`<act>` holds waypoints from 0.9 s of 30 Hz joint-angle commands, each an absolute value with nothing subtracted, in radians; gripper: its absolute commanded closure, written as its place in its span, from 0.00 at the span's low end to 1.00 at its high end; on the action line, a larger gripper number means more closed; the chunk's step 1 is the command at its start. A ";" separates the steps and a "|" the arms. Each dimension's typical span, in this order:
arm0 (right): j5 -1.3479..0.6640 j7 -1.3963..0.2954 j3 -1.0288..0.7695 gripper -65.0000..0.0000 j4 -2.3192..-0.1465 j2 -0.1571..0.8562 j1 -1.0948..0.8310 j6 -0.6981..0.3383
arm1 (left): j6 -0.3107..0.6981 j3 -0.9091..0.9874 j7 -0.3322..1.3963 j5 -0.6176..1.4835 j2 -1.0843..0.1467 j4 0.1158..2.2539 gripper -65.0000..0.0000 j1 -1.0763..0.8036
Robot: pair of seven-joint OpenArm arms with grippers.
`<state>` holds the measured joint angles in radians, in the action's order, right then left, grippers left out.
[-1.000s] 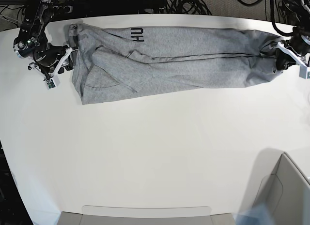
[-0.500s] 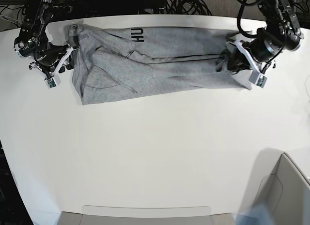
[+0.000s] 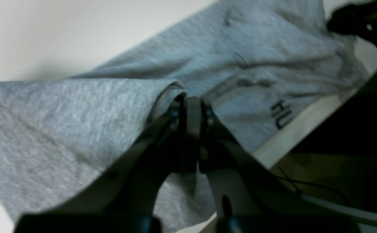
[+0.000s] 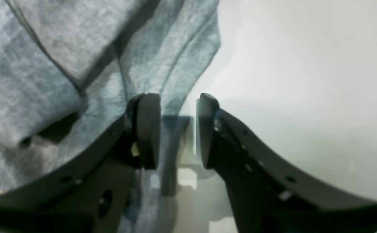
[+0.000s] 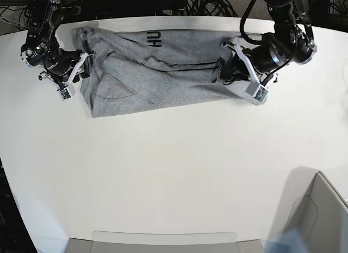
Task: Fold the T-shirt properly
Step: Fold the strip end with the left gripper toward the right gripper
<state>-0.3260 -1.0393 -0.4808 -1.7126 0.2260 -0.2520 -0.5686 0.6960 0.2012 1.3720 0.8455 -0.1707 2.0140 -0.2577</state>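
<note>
T-shirt, soft and limp, lies along your table's far edge; left gripper pinches its end, right gripper stands spread, so grasp hems.

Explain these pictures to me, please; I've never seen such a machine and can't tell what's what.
Two robot arms work at a white table. One picture looks down from above; the other two come from cameras on each arm's wrist. A grey T-shirt lies bunched lengthwise along the far edge. The left pincer, on the overhead picture's right, is shut on the T-shirt's end, its fabric draped over the closed jaws. The right pincer stands open at the other end, holding nothing.
</note>
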 commanded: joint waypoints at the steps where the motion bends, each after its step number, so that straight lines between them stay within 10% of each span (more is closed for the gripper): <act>1: -0.337 -1.023 -0.478 0.68 -1.727 0.237 -0.242 -0.572 | 0.698 0.189 1.354 0.868 -0.173 2.031 1.00 -0.251; 17: -0.337 -1.023 -0.467 0.68 -1.727 0.237 -0.231 -0.570 | 0.598 0.042 1.273 0.866 -0.179 1.960 1.00 -0.248; 21: -0.337 -1.023 -0.467 0.68 -1.727 0.237 -0.234 -0.570 | 0.587 0.056 1.257 0.866 -0.182 1.963 0.66 -0.251; 27: -0.337 -1.024 -0.467 0.68 -1.727 0.237 -0.236 -0.570 | 0.558 0.056 1.253 0.872 -0.182 1.963 0.68 -0.251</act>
<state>-0.3229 -1.0397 -0.4633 -1.7126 0.2237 -0.2413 -0.5682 0.5571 0.0532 1.2736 0.8471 -0.1799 1.9442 -0.2596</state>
